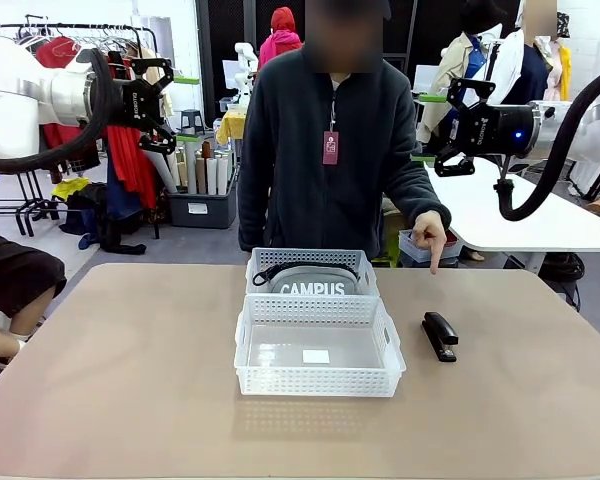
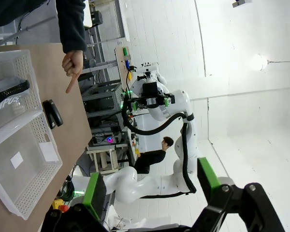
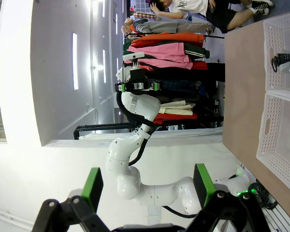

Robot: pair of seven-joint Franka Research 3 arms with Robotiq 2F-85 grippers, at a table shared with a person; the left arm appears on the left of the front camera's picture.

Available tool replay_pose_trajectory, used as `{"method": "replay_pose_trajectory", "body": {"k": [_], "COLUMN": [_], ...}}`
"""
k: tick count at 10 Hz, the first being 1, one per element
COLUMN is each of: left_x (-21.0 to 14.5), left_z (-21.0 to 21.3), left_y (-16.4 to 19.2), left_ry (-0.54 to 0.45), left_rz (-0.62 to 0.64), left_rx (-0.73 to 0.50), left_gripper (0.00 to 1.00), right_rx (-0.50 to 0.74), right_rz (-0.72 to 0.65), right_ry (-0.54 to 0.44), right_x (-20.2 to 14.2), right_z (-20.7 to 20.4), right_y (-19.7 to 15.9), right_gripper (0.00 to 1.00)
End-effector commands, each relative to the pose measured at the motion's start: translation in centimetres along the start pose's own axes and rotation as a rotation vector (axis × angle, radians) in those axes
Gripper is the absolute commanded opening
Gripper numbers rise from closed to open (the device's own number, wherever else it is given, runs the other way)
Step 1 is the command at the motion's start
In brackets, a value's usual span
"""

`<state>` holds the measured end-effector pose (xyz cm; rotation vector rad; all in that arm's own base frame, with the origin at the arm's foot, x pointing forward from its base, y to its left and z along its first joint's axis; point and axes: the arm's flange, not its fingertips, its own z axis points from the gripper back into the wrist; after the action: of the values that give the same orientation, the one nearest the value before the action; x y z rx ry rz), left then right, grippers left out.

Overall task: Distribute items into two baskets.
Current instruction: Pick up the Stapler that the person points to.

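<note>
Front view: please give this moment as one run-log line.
pouch: in far basket; near basket: no item; stapler: on table; hand: pointing toward stapler; left pincer: open; right pincer: open

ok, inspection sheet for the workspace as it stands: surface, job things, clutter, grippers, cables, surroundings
Surface: tan table, bare around the baskets.
Job's things: far basket holds the grey CAMPUS pouch; near basket, directly in front of it, holds no item, just a white sticker on its floor; black stapler lies on the table to its right; person's hand points down toward the stapler.
Clutter: nothing seen.
Grippers: left gripper and right gripper open, raised, holding nothing.
Cables: left arm hose and right arm hose hang above the table.
Surroundings: clothes rack behind left, white table behind right.
</note>
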<state>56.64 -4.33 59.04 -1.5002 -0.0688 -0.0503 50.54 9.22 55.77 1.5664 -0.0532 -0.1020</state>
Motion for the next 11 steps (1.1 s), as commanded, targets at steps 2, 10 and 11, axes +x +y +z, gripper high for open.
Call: {"method": "replay_pose_trajectory", "body": {"k": [2, 10, 11], "left_x": [-0.1, -0.1, -0.1], "left_z": [0.1, 0.1, 0.1], "left_y": [-0.3, -0.3, -0.3], "left_ry": [-0.002, -0.002, -0.002], "left_rz": [-0.005, -0.005, -0.005], "left_rx": [-0.003, -0.003, -0.003], "left_gripper": [1.00, 1.00, 1.00], "right_rx": [-0.114, -1.148, -1.227], "right_rz": [-0.014, 0.369, 0.397], "right_ry": [0.042, 0.306, 0.296], "right_x": [0.0, -2.9, -3.1], "right_z": [0.1, -0.1, -0.2], "right_y": [0.4, 2.5, 2.2], "right_gripper": [1.00, 1.00, 1.00]}}
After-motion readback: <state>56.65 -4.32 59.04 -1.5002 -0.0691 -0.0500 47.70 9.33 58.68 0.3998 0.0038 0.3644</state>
